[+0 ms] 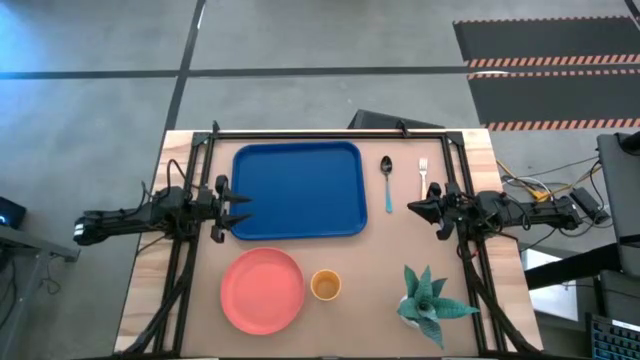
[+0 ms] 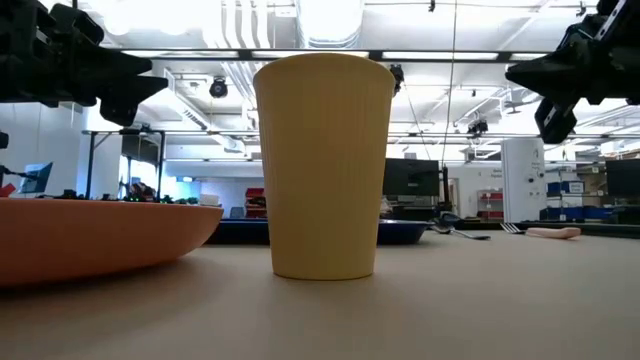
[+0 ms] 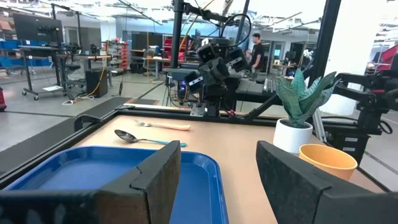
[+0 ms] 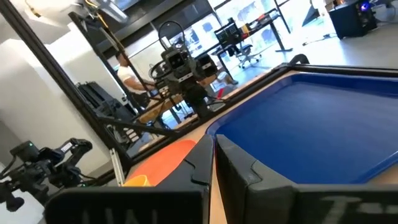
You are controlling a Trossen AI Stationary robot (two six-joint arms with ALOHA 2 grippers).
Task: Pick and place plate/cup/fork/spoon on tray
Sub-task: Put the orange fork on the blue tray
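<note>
The blue tray (image 1: 298, 190) lies flat at the table's far middle. The salmon-pink plate (image 1: 262, 290) and the yellow-orange cup (image 1: 325, 285) stand near the front edge, the cup upright on its base (image 2: 325, 165). The teal-handled spoon (image 1: 387, 180) and the orange-handled fork (image 1: 423, 178) lie side by side on the table right of the tray. My left gripper (image 1: 240, 205) is open and empty over the tray's left edge (image 3: 217, 155). My right gripper (image 1: 415, 207) is shut and empty, above the table just near of the fork (image 4: 213, 146).
A potted plant (image 1: 430, 300) with green leaves stands at the front right, right of the cup. Black arm frames run along both sides of the table. Plain beige-pink table covering shows between the tray and the dishes. People (image 3: 256, 50) show in the room beyond the table.
</note>
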